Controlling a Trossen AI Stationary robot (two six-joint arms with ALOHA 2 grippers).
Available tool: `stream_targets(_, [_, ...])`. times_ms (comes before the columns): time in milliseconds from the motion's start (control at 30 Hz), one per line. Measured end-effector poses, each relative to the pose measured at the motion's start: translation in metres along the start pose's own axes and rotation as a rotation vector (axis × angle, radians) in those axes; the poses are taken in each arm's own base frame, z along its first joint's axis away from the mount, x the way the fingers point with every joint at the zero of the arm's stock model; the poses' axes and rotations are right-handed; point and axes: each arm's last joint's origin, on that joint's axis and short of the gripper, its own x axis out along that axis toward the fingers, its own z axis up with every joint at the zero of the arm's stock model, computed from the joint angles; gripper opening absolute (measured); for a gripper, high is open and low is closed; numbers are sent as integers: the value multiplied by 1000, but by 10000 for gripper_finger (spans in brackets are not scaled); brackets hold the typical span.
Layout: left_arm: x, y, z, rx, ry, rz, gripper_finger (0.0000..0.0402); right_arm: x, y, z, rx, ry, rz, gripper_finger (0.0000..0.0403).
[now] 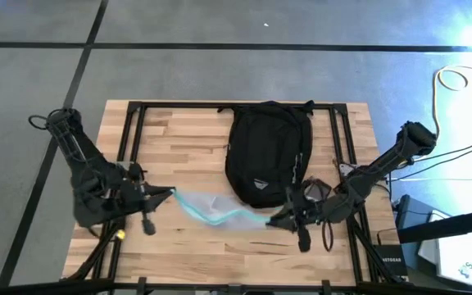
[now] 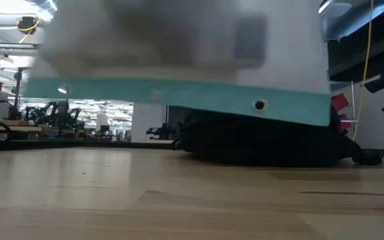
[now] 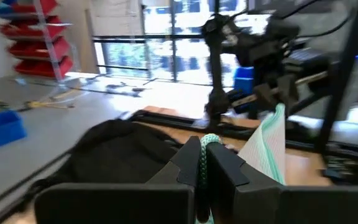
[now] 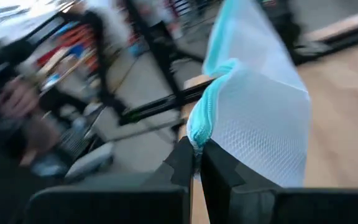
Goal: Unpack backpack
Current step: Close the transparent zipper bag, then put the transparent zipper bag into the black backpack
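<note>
The black backpack point(image 1: 267, 152) lies flat on the wooden table's far middle; it also shows in the low view point(image 2: 265, 143). In front of it a clear pouch with a teal edge point(image 1: 215, 211) is strung between my two grippers, above the tabletop point(image 2: 179, 97). My left gripper point(image 1: 170, 192) is shut on the pouch's left end. My right gripper point(image 1: 273, 220) is shut on its right end. My left gripper pinches the pouch's teal edge point(image 3: 210, 142) at its left end between the two fingers, coming level from the table's left. The pouch runs from there toward the other arm, clear of the table. My right gripper pinches the teal edge point(image 4: 199, 127) at the pouch's right end between its two fingers, coming nearly level from the table's right. The clear mesh body point(image 4: 260, 118) spreads away from the fingers, off the wood.
A black frame point(image 1: 129, 135) runs along the table's left, right and far sides. Bare wood point(image 1: 220, 254) lies between the pouch and the near edge. A yellow cable point(image 1: 457, 78) lies on the floor at the right.
</note>
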Motion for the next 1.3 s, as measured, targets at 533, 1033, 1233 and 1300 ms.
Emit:
stream_targets(533, [2, 21, -38, -105, 238, -57, 0, 61, -17, -11, -232, 238, 3, 0])
stream_targets(1033, [24, 76, -170, -80, 392, 391, 1, 87, -117, -46, -112, 487, -602, 33])
stream_targets(1233, [29, 69, -177, 1, 321, 334, 56, 87, -112, -37, -178, 406, -613, 112])
stream_targets(1300, [30, 59, -167, 39, 246, 309, 82, 89, -108, -28, -200, 362, -582, 144])
